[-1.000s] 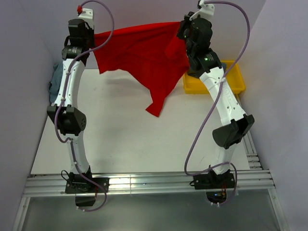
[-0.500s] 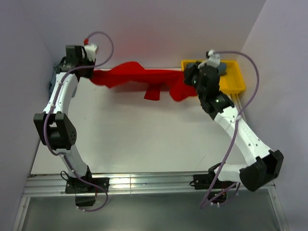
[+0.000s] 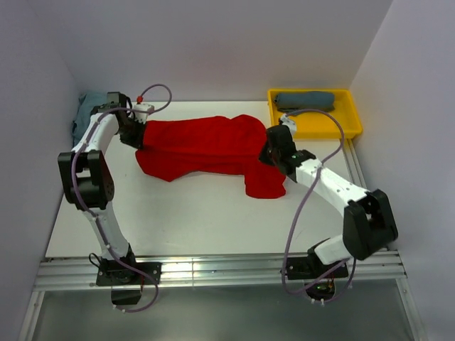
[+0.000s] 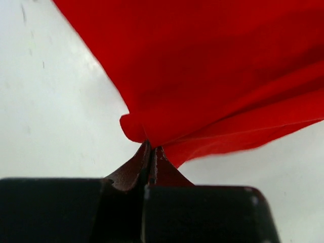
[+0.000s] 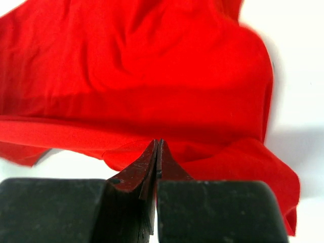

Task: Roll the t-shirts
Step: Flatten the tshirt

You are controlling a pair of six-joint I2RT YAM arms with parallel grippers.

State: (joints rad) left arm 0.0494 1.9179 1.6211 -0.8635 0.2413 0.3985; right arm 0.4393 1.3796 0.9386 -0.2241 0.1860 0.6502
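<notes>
The red t-shirt lies stretched across the back half of the white table, a loose part bunched at its right end. My left gripper is at the shirt's left edge, my right gripper at its right side. In the left wrist view the left gripper is shut, with the red cloth pinched at its tips. In the right wrist view the right gripper is shut on a fold of the red cloth. A rolled slate blue-grey t-shirt lies in the yellow bin.
The yellow bin stands at the back right corner, just behind the right arm. A pale teal t-shirt lies crumpled at the back left against the wall. Walls close in the table on the left, back and right.
Both arms have come down and toward the near side. The red t-shirt, held up in the air a second ago, now lies spread on the table between the grippers.
</notes>
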